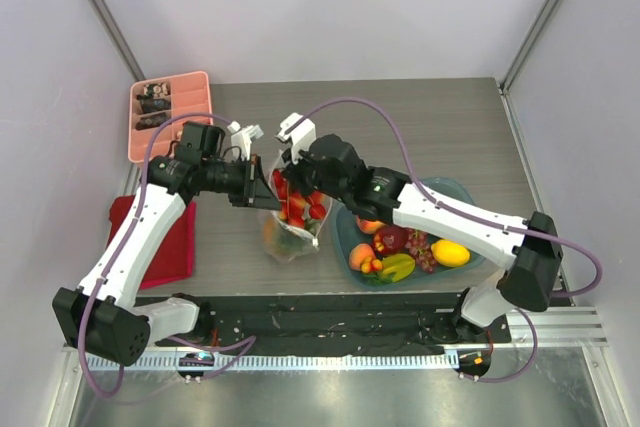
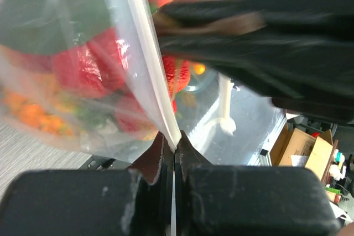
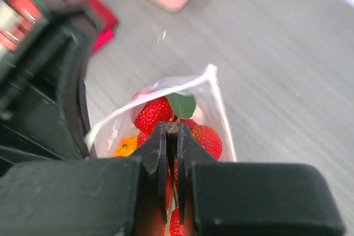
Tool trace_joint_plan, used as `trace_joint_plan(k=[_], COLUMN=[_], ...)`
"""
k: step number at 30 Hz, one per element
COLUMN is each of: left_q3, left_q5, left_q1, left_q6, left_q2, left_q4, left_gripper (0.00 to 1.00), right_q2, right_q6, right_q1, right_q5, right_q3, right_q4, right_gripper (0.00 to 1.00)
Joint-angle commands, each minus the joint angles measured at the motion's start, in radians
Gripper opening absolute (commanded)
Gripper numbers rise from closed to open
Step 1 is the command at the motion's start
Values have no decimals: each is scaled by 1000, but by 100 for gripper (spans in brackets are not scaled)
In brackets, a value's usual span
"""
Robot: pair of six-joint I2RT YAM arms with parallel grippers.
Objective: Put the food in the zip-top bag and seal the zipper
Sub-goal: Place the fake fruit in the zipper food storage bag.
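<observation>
Currently, listed item by item.

1. L gripper (image 2: 174,150): jaws clenched on the zipper (image 2: 149,53), with the strip pinched flat between the tips. Judged reason: one lip is held up and taut so the mouth gapes for loading.

2. Zip-top bag (image 1: 292,232): hung just ahead of and below the L jaws. Its base appears to rest on the surface (image 1: 420,117). The mouth is turned upward and is not yet sealed. Contents are red berries (image 3: 152,115), with orange pieces lower down.

3. R gripper (image 3: 172,131): jaws pinched almost together on the thin brown stem of one of the red berries, directly over the bag mouth, and red is seen between the fingers further back. A grip at the top is judged to let the fruit hang free for a straight drop. Whether it touches the berries beneath can't be told.

4. Teal plate (image 1: 455,185): set to the right of the R jaws, under that arm's forearm. It holds food not yet bagged, incl. a lemon (image 1: 451,253), peach (image 1: 362,257), apple (image 1: 390,239) and grapes (image 1: 425,252). Task judged approx. half done, with sealing outstanding.

5. Pink tray (image 1: 190,97) and red cloth (image 1: 160,247): both lie well apart from the L jaws, on its outer side. Neither is req'd for the job.
</observation>
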Motion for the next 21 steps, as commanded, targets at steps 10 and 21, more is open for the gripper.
trace_joint_plan(k=[10, 21], left_q3=[-28, -19], left_q5=[109, 124], left_q1=[20, 76], left_q6=[7, 7], left_q2=[-16, -6], left_q4=[52, 38], left_gripper=[0, 0], right_q2=[-45, -199], right_q6=[-31, -40], right_q1=[29, -3], right_q5=[-153, -233], right_q3=[-194, 85], right_q4=[195, -174], right_gripper=[8, 85])
